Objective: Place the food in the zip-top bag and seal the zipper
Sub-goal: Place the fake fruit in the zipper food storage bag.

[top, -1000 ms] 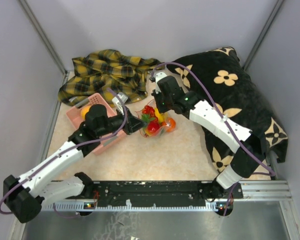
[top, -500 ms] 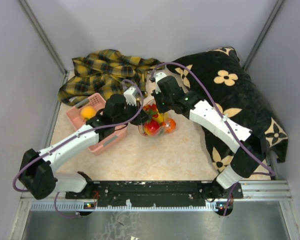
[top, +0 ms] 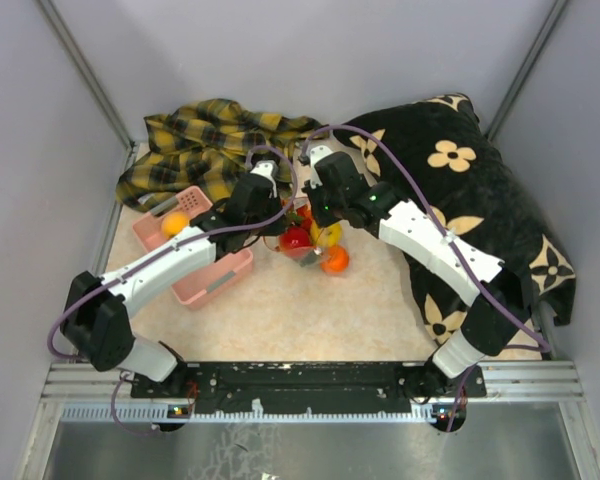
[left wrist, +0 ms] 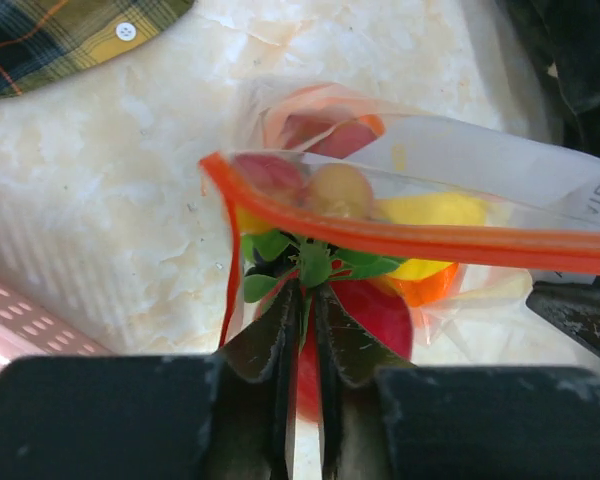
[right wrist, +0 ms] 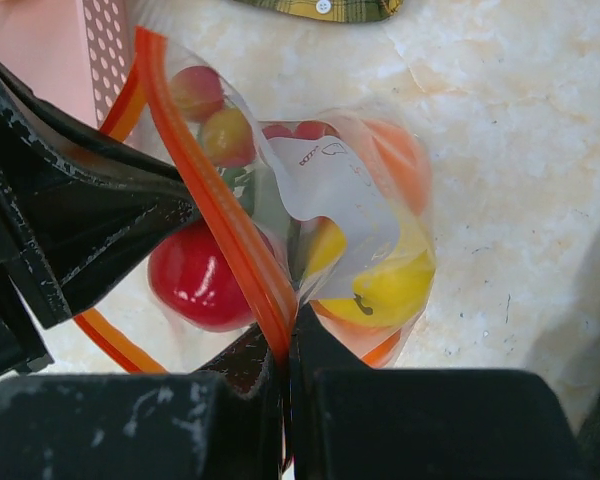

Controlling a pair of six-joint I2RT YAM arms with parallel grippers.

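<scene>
The zip-top bag (top: 312,245) lies mid-table with its mouth open. Inside it are a red apple (right wrist: 195,275), a yellow lemon (right wrist: 390,285), orange balls (top: 333,260) and other small fruits. My right gripper (right wrist: 288,335) is shut on the bag's red zipper strip (right wrist: 220,210), beside the white label (right wrist: 330,180). My left gripper (left wrist: 307,285) reaches into the mouth between the two red lips (left wrist: 430,240). It is shut on the green leafy piece (left wrist: 315,262), just above the apple (left wrist: 375,315). The slider is not visible.
A pink basket (top: 225,275) stands left of the bag with one orange ball (top: 175,222) in it. A yellow plaid cloth (top: 210,150) lies at the back left. A black flowered pillow (top: 460,180) fills the right side. Grey walls enclose the table.
My left arm has swung away from the basket's near side and farther back, bringing its gripper into the bag's mouth. The bag has shifted slightly. The right arm has held still.
</scene>
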